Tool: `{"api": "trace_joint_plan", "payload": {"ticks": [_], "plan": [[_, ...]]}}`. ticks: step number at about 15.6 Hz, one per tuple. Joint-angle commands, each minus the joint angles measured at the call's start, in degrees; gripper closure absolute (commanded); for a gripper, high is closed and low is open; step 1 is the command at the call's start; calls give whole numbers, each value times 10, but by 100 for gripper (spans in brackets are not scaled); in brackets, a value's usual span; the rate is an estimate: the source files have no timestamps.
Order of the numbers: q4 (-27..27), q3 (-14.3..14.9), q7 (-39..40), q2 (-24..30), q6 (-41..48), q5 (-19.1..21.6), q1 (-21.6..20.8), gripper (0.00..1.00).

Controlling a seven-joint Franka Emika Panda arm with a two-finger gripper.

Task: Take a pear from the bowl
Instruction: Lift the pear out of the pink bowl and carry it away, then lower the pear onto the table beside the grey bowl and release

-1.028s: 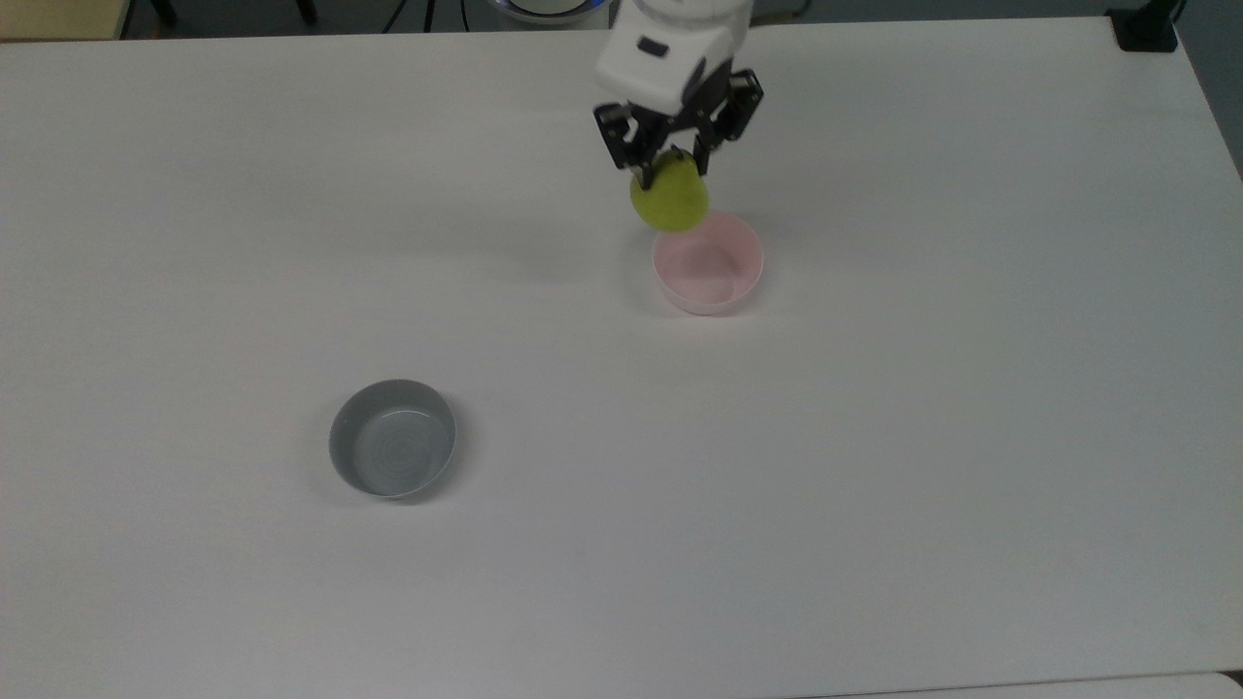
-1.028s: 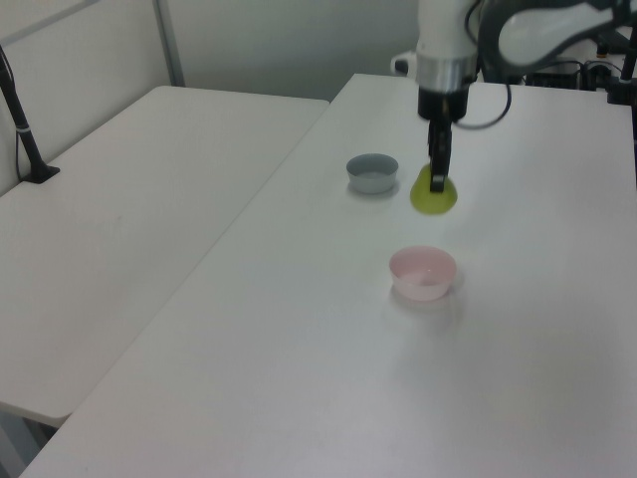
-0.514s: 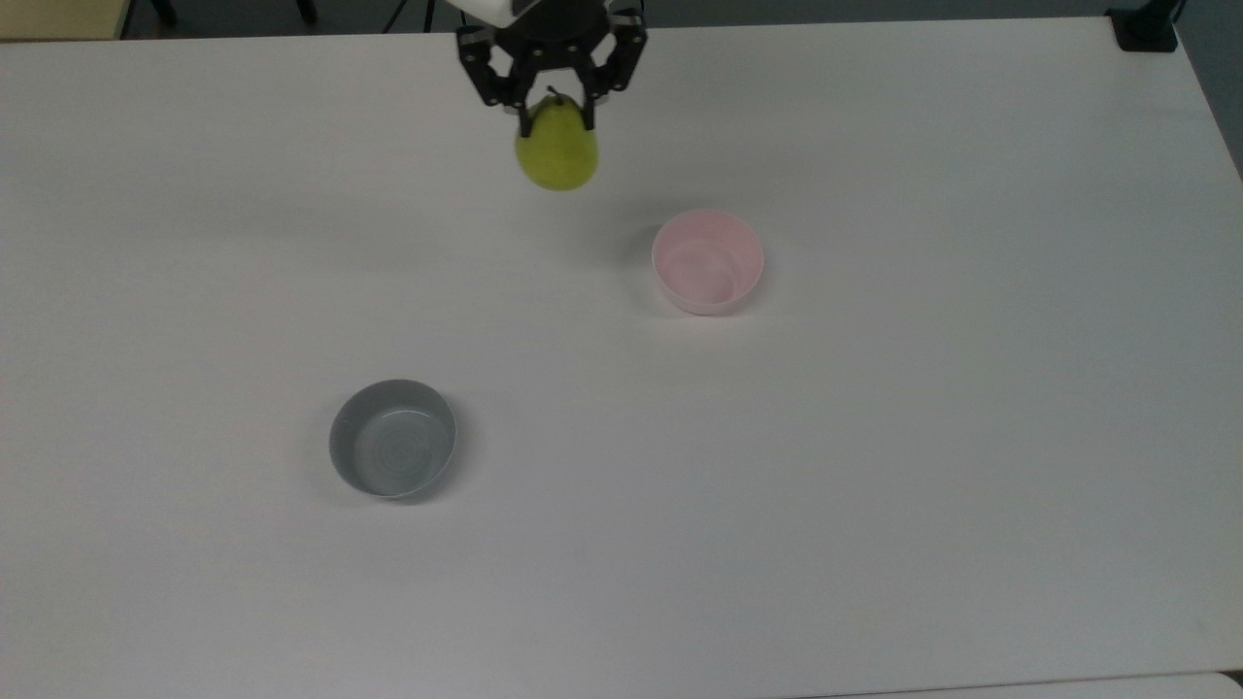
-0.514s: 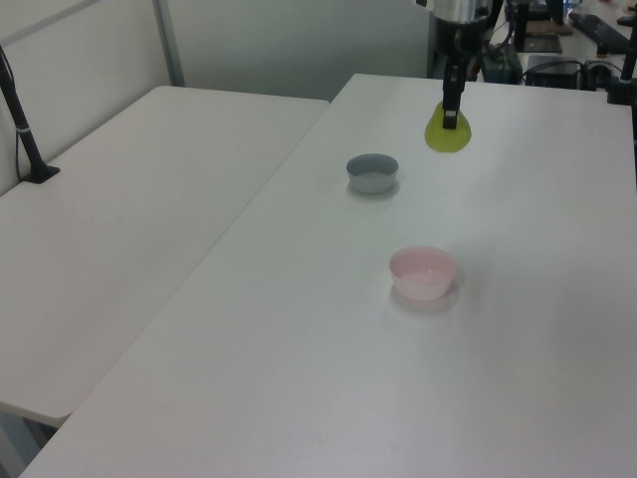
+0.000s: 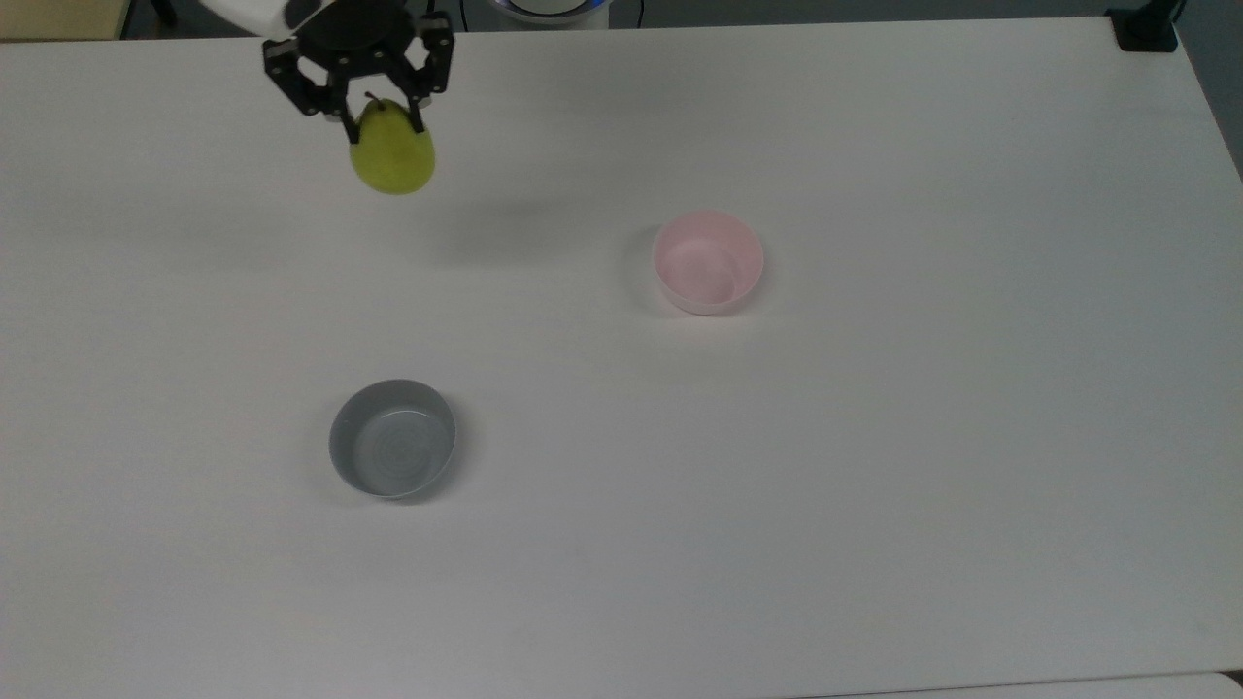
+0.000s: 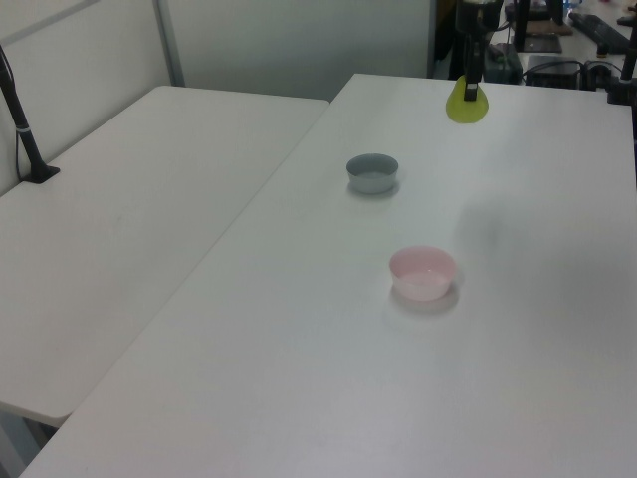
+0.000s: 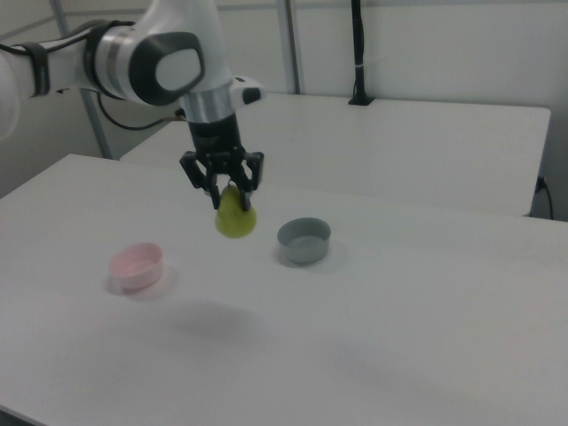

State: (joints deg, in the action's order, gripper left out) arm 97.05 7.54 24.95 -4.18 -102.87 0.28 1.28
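White tabletop (image 5: 874, 485) lies far beneath the claw (image 5: 377, 115), pinching the smooth, likely slippery pear (image 5: 392, 157) by its narrow top.

One pear (image 5: 392, 155), one pink bowl (image 5: 708, 262), one grey bowl (image 5: 392, 439).

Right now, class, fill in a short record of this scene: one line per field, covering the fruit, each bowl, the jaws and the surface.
pear: yellow-green pear, held in the air by its upper end, stem up, well clear of both bowls
gripper: gripper with its jaws closed on the pear, near the top view's upper left
pink bowl: pink bowl, upright, nothing inside
grey bowl: grey bowl, upright, nothing inside, apart from the pink bowl
table: white table, both bowls standing on it
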Motion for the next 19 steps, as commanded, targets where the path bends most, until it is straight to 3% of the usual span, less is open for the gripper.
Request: {"api": "trace_joint_plan", "payload": {"ticks": [1,4,8,18,19], "plan": [[10,29,66,-33,-53,48,6,100],[32,48,71,-56,-99,55,14,100],[86,48,70,-88,-185,55,16,100],[86,48,59,-140,-188,87,19,100],[85,48,59,-140,-185,87,22,87]]}}
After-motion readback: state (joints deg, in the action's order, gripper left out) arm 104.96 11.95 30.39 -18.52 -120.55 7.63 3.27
